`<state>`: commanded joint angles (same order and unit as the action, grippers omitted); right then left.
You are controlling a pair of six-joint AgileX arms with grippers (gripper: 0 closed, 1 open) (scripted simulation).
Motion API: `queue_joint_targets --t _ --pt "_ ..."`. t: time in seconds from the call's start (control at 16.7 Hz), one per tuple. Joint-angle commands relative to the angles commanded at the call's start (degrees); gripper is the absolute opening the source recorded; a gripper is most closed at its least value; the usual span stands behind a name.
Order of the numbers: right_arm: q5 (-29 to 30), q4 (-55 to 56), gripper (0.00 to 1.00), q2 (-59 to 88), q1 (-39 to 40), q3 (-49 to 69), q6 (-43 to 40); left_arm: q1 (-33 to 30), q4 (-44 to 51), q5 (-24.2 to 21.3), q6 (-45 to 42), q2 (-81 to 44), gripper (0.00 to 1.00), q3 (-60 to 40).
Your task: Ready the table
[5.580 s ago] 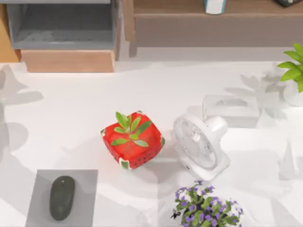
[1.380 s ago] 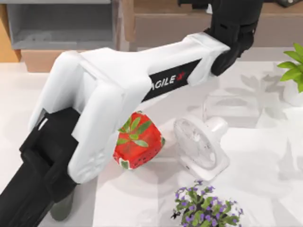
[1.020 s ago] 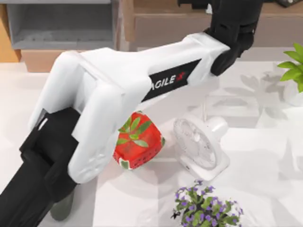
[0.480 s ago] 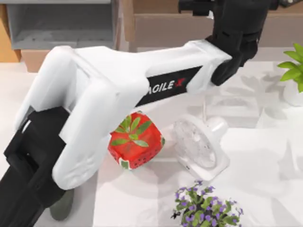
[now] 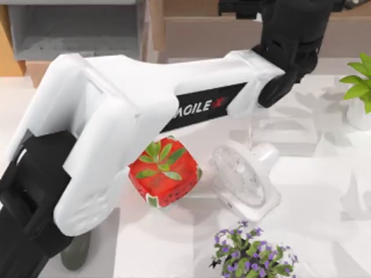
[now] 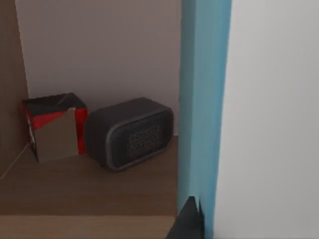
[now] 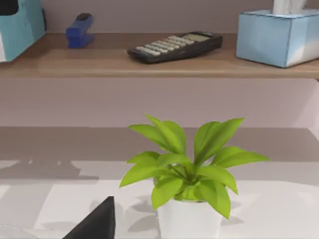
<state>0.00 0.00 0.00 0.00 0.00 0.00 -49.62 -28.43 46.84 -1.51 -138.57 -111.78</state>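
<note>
The white table (image 5: 324, 191) carries a red cube-shaped planter (image 5: 164, 172), a white desk fan (image 5: 243, 176) and a pale tissue box (image 5: 284, 128) around its middle. My left arm stretches from the near left corner across the table to the wooden shelf (image 5: 208, 29) at the back. Its left gripper (image 5: 255, 7) is up at the shelf, right against a blue-and-white box (image 6: 204, 99), and a dark part of the gripper (image 6: 189, 221) touches the box's lower edge. My right gripper (image 7: 94, 224) hangs low over the table's right side, facing a green potted plant (image 7: 187, 174).
A purple flowering plant (image 5: 252, 255) stands at the front and the green plant (image 5: 359, 87) at the right edge. A dark mouse (image 5: 75, 255) peeks from under the left arm. The shelf holds a dark speaker (image 6: 129, 132), a red cube (image 6: 55, 127), a calculator (image 7: 174, 46), a stapler (image 7: 79, 31) and a blue tissue box (image 7: 279, 37).
The left arm came in over the table and reached to the back shelf. In the last second its elbow swung left and its wrist edged further onto the shelf.
</note>
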Motion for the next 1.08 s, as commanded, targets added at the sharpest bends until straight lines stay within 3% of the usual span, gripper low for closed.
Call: queue_joint_targets --t 0.3,0.66,0.9,1.08 --pt "0.0 0.0 1.0 0.0 0.0 0.0 0.0 -3.24 -4.31 -0.87 -8.14 6.92 0.0 11.27" --pt "0.0 0.0 1.0 0.0 0.0 0.0 0.0 -6.61 -12.99 -3.73 -25.74 24.61 0.0 36.37" --pt "0.0 0.0 1.0 0.0 0.0 0.0 0.0 -3.6 -16.56 -6.05 -40.52 38.94 0.0 55.2" --pt "0.0 0.0 1.0 0.0 0.0 0.0 0.0 3.1 -17.13 -8.73 -52.37 46.38 0.0 66.67"
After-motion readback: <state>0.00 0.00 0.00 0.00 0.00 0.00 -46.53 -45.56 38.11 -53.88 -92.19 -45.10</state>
